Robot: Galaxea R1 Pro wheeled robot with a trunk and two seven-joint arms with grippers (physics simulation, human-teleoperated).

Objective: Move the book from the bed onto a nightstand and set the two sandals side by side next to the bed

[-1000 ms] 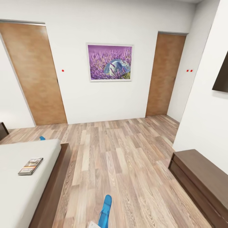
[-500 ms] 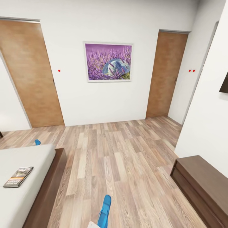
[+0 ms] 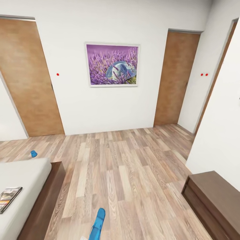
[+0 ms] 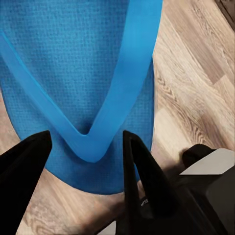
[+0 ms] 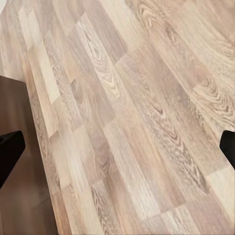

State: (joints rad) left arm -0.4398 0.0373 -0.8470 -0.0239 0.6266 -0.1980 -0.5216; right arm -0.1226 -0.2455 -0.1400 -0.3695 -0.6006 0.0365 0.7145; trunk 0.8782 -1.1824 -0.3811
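One blue sandal point(image 3: 97, 224) is being shown at the bottom centre of the head view, its long axis running from the bottom edge upward and slightly to the right, held clear of the wood-plank floor point(image 3: 133, 173). In the left wrist view the sandal point(image 4: 73, 88) is being clamped between the two black fingers point(image 4: 142, 181) of the left gripper point(image 4: 83, 161). The right gripper point(image 5: 117, 142) is being kept spread wide over bare floor. A second blue sandal point(image 3: 33, 153) is lying on the floor beyond the bed point(image 3: 23, 176), at mid left. One book point(image 3: 8, 197) is lying on the mattress at the left edge, long axis diagonal. Against the earlier frames, the whole view is being moved forward. Two brown doors point(image 3: 28, 76) and one lavender picture point(image 3: 112, 65) are being shown.
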